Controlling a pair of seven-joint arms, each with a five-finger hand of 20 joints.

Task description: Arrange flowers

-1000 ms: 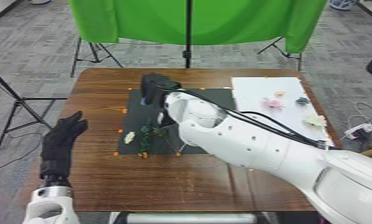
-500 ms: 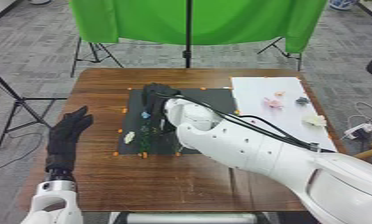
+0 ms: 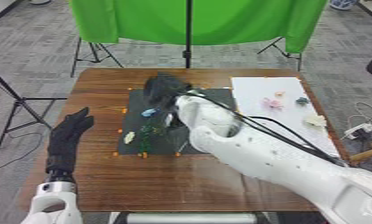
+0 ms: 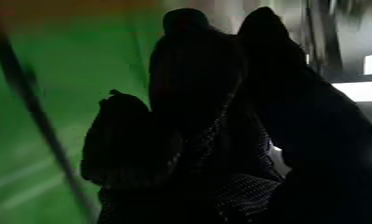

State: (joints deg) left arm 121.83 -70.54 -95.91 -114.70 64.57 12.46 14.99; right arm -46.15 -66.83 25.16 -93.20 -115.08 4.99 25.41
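In the head view the right hand [image 3: 167, 88] is over the upper part of the black mat [image 3: 134, 116]. Just below it a blue flower [image 3: 149, 113] lies on the mat, above green stems [image 3: 146, 139], with a cream flower [image 3: 129, 137] to their left. In the right wrist view the right hand [image 4: 200, 90] has its fingers curled, with nothing seen between them. The left hand [image 3: 70, 131] is held above the table's left side, fingers straight. Pink [image 3: 272, 104], dark teal [image 3: 302, 101] and cream-white [image 3: 315, 120] flowers lie on the white sheet.
The brown table [image 3: 120, 185] carries the white sheet [image 3: 253, 90] at the right, with small orange markers around the mat. The right forearm [image 3: 253, 150] crosses the table from the lower right. A green cloth on a stand [image 3: 138, 22] hangs beyond the far edge.
The right hand first came slightly toward the robot, then moved away and to the right, uncovering the blue flower. The left hand shifted slightly right early on.
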